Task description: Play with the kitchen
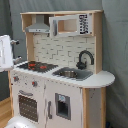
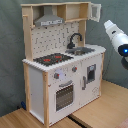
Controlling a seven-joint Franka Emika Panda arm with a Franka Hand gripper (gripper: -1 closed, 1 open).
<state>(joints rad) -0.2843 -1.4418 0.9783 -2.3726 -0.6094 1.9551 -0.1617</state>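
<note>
Kitchen (image 1: 60, 75) stands upright on a wooden floor (image 2: 100, 107) in both exterior views. The second exterior view shows the arm (image 2: 117, 37), right of the sink (image 2: 80, 50); gripper state: cannot tell.

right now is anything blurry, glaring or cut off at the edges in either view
In the first exterior view the kitchen looks soft, evenly lit, no glare; a white arm part is cropped at the first exterior view's left. In the second exterior view the arm is cut off at the right edge.
</note>
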